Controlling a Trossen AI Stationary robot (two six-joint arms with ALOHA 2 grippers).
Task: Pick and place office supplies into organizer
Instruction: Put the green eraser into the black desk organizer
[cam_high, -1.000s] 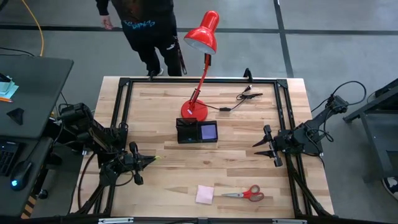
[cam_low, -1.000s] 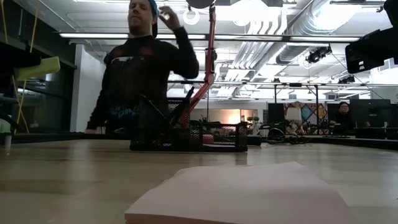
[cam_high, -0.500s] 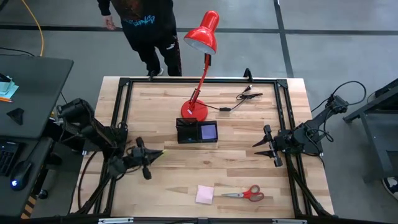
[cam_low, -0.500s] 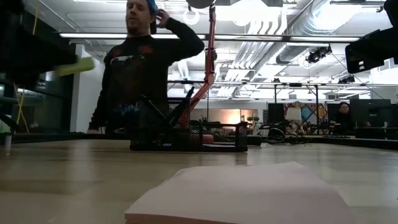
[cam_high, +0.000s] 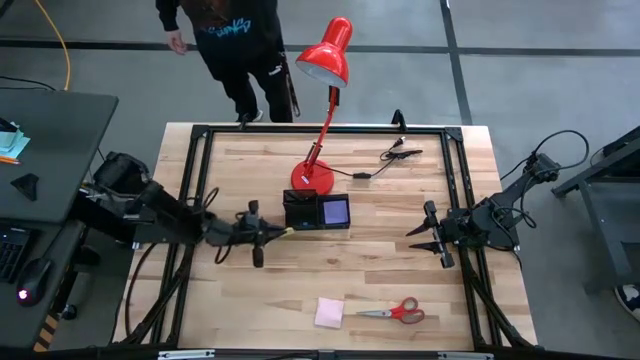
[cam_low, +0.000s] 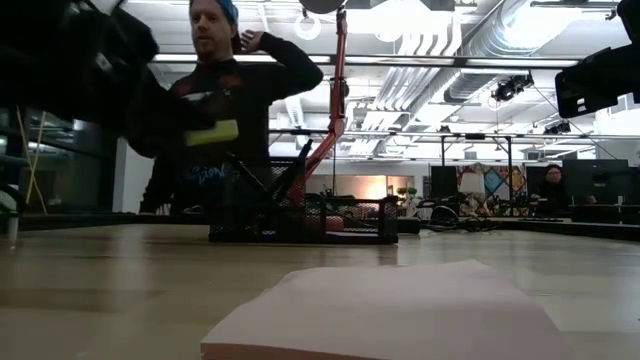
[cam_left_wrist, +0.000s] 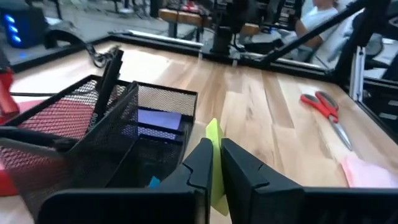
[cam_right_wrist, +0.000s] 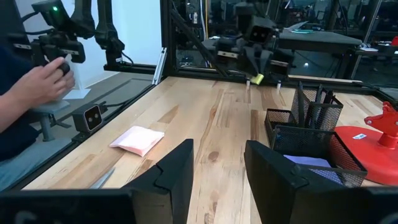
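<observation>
My left gripper (cam_high: 272, 232) is shut on a small yellow-green sticky-note pad (cam_left_wrist: 213, 163), just left of the black mesh organizer (cam_high: 317, 211). The pad also shows in the low view (cam_low: 212, 132). The organizer holds black pens (cam_left_wrist: 109, 78) in one compartment and a purple pad (cam_high: 335, 211) in another. A pink pad (cam_high: 329, 312) and red-handled scissors (cam_high: 402, 312) lie flat on the table near its front edge. My right gripper (cam_high: 428, 238) is open and empty at the table's right side. My left gripper pinches the yellow-green pad between its two fingers; the pad's far part (cam_left_wrist: 212, 134) sticks out past the fingertips. The fingers come about level from the table's left. The pad stands on edge, lifted clear of the table.
A red desk lamp stands on its round base (cam_high: 312, 178) right behind the organizer. A black cable with clips (cam_high: 390, 155) lies at the far right. A person (cam_high: 235, 40) stands at the table's far edge. Bare wood lies between organizer and right gripper.
My left gripper has gone toward the table's right and far side, from the left edge to just beside the organizer, carrying the yellow-green pad clear of the table. It stays shut on the pad.
</observation>
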